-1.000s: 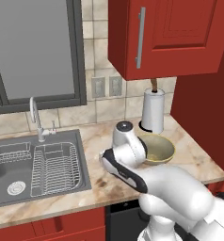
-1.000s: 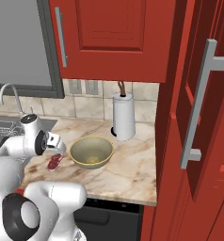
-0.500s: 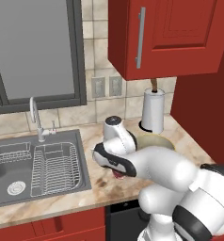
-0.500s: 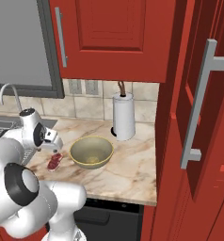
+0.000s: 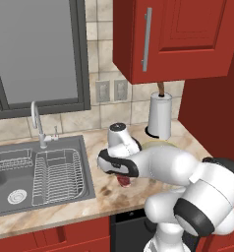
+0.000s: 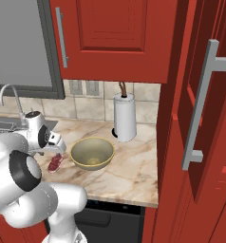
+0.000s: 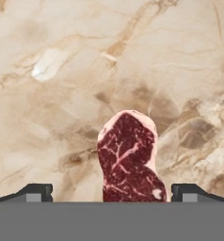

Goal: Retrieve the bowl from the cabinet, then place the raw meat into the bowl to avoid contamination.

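Observation:
The raw meat [image 7: 129, 160], dark red with a pale fat edge, lies flat on the marble counter [image 7: 62, 94]. My gripper [image 7: 111, 193] hovers straight over it, open, one fingertip [image 7: 36, 192] on each side and nothing held. In the right base view the gripper [image 6: 56, 152] hangs just above the meat [image 6: 54, 163], left of the olive-tan bowl [image 6: 92, 153], which stands upright on the counter. In the left base view the meat [image 5: 124, 182] peeks out below my hand, and only the bowl's rim [image 5: 157, 144] shows behind the arm. The cabinet's door [image 6: 200, 71] stands open at the right.
A paper-towel roll [image 6: 124, 116] stands at the back behind the bowl. The sink [image 5: 35, 172] with a dish rack and faucet [image 5: 38, 123] lies left of the meat. A red wall cabinet [image 5: 173, 34] hangs overhead. The counter's front edge [image 6: 119, 199] is close.
The arm has shifted its upper links, but the gripper has stayed roughly over the meat. The jaws stayed open; bowl and meat have not moved.

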Robot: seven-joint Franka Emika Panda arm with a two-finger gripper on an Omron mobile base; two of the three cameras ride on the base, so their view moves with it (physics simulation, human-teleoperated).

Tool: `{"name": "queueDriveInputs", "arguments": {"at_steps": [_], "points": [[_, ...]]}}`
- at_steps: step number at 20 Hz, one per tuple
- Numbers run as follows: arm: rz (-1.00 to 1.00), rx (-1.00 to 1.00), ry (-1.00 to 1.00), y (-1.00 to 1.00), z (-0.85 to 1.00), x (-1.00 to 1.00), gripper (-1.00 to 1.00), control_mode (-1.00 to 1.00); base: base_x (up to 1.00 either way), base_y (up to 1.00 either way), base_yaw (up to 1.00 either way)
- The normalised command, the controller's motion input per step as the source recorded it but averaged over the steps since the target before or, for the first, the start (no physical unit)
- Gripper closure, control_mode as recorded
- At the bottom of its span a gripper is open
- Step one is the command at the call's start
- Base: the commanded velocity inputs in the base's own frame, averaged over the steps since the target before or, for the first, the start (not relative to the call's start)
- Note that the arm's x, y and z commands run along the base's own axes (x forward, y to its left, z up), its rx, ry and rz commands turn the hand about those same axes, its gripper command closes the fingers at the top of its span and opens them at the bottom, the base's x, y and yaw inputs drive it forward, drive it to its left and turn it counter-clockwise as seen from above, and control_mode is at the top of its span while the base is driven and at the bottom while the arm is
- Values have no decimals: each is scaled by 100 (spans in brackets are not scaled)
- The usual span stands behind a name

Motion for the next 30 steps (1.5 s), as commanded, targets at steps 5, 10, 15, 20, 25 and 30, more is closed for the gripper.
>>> {"name": "queueDriveInputs", "arguments": {"at_steps": [5,10,15,20,25,30], "points": [[0,0,6,-18,-22,0,-100,-100,0,0,0],[0,0,0,-22,-32,0,-100,-100,0,0,0],[0,0,-1,-1,-18,0,-100,-100,0,0,0],[0,0,-6,9,-5,12,-100,-100,0,0,0],[0,-1,-7,6,-13,23,-100,-100,0,0,0],[0,0,-5,0,-26,13,-100,-100,0,0,0]]}}
